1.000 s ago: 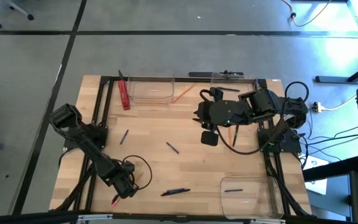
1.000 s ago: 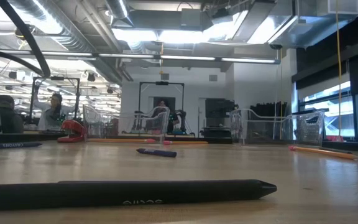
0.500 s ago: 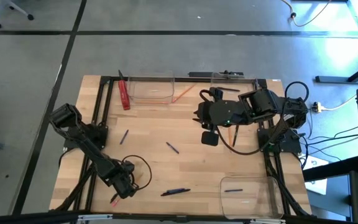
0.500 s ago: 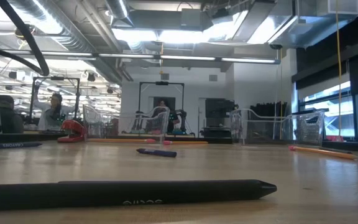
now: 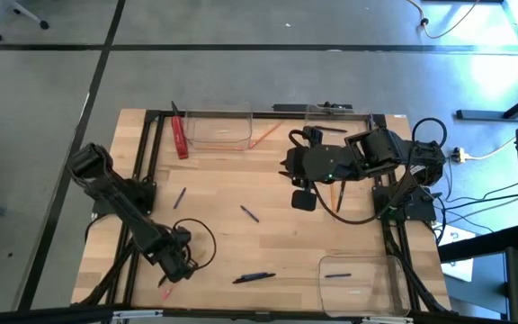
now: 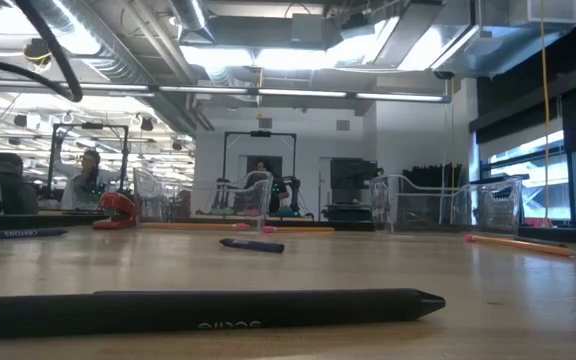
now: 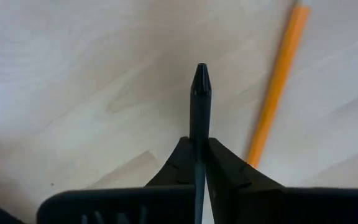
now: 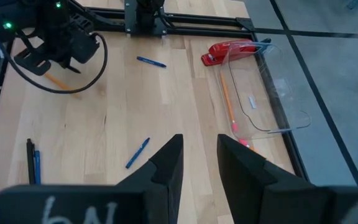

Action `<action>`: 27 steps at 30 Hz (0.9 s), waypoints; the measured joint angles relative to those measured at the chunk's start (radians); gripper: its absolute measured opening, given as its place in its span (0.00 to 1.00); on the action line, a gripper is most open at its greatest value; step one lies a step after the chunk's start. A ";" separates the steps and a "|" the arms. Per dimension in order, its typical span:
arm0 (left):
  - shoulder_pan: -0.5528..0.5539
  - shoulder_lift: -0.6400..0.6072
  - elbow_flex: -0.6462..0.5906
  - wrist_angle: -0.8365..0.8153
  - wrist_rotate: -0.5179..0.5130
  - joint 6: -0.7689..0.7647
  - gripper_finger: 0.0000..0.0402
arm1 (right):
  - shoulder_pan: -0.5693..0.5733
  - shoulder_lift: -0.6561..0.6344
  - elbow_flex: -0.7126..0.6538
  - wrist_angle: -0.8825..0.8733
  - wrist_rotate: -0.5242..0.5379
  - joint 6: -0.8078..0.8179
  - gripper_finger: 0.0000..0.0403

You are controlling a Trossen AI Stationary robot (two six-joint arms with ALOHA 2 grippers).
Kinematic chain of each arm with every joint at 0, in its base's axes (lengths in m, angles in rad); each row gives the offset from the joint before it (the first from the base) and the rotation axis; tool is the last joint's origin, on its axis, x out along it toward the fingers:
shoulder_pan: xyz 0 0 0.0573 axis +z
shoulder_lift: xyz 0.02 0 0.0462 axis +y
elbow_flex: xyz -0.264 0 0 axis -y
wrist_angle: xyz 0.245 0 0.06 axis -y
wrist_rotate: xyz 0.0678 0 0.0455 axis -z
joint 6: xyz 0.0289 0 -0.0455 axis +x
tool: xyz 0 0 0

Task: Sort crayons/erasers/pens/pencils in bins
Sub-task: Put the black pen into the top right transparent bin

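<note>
Between the left gripper fingers, a slim black pen

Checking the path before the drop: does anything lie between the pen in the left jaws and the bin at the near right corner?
The left gripper is shut on a pen. Toward the bin, only two slim things lie flat on the table; carried above, nothing visible blocks it.

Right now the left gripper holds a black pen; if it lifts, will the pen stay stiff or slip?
Probably stiff: the black pen juts straight from the left gripper. It looks smooth and round, so it may slip or swivel. It should lift easily, being slim.
</note>
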 joint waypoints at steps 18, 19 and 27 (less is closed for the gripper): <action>0.200 -0.278 0.002 -0.064 -0.207 0.423 0.01 | 0.000 0.000 0.000 -0.008 -0.027 -0.020 0.25; 0.222 -0.289 0.002 -0.063 -0.208 0.467 0.01 | 0.000 0.000 0.000 -0.010 -0.027 -0.015 0.25; 0.393 -0.357 0.003 -0.003 -0.248 0.850 0.01 | 0.000 0.004 0.000 -0.092 -0.028 -0.014 0.25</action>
